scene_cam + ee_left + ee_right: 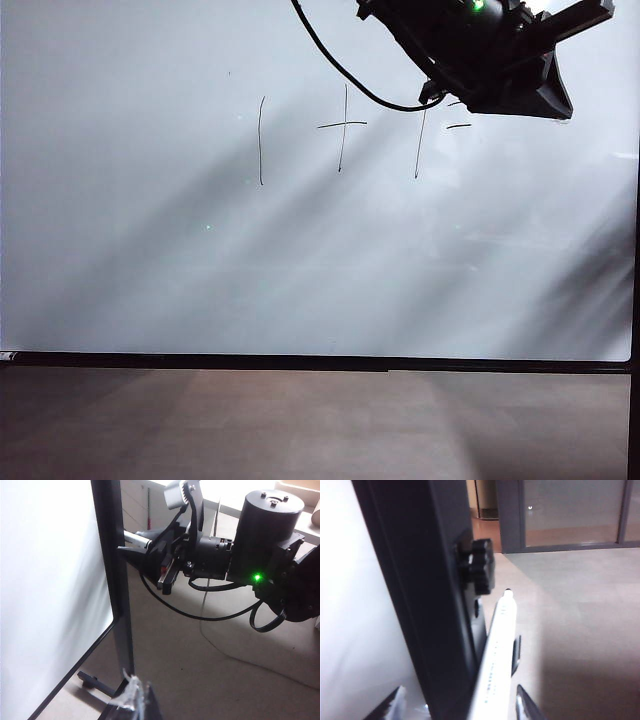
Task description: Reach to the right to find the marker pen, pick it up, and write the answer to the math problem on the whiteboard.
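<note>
The large glossy white whiteboard [150,250] with a thin black frame bears the thin black handwritten math problem [345,135], one plus one, near its top edge. The right tool [490,700] sits at the board's right frame edge, its fingers spread either side of a white marker pen [497,650]; whether they touch it is unclear. The left tool [132,700] hangs beside that edge, its state unreadable.

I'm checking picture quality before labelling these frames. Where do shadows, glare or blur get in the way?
Exterior view: broad diagonal shadows streak the whiteboard, yet the math problem stays legible. Left wrist view: the board washes out to white and the right gripper is dark. Right wrist view: the marker pen and frame are blurred.
</note>
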